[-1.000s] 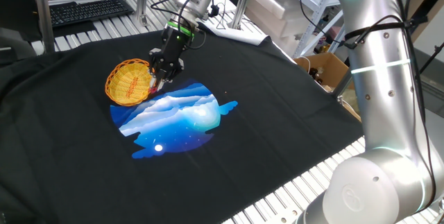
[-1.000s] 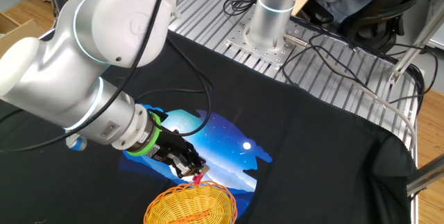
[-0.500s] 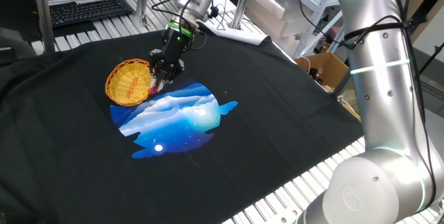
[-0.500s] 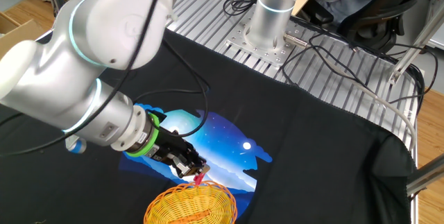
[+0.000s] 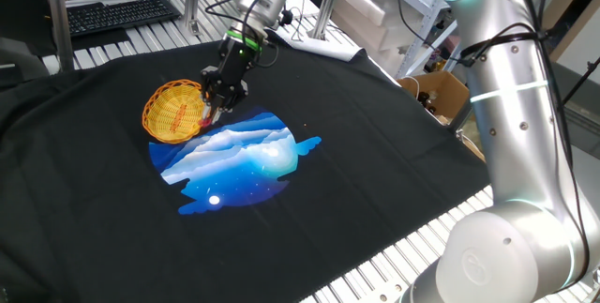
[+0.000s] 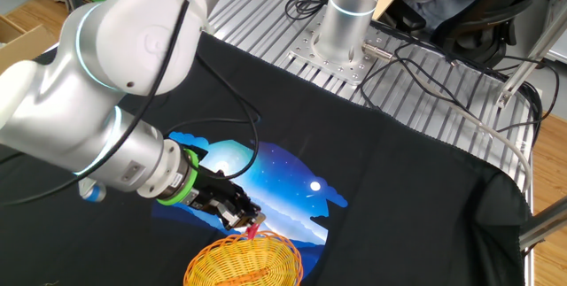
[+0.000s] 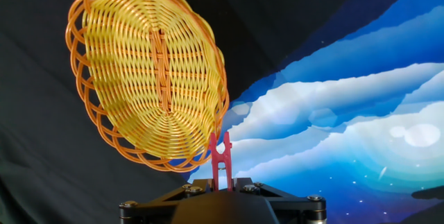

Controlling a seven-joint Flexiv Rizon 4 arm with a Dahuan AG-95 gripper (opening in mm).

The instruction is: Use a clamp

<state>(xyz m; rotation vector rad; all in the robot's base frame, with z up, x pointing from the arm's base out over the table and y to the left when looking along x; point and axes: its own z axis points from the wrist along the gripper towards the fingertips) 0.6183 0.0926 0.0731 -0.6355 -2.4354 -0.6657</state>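
Note:
A tiny red clamp (image 7: 220, 158) sticks out from between my black gripper fingers, its open tips at the near rim of the yellow wicker basket (image 7: 152, 71). My gripper (image 7: 222, 182) is shut on the clamp. In one fixed view the gripper (image 5: 214, 113) hangs at the basket's right edge (image 5: 171, 111), the red clamp (image 5: 205, 122) just showing below it. In the other fixed view the gripper (image 6: 248, 224) holds the clamp (image 6: 254, 228) at the basket's top rim (image 6: 244, 259). I cannot tell whether the clamp touches the rim.
The basket lies on a black tablecloth with a blue and white print (image 5: 239, 158) that covers the table. A keyboard (image 5: 122, 14) sits at the back left. A cardboard box (image 5: 436, 92) stands off the table's right side. The arm's base (image 6: 345, 20) stands at the far edge.
The upper arm has shifted a little. The gripper, the clamp and the basket stay in the same place.

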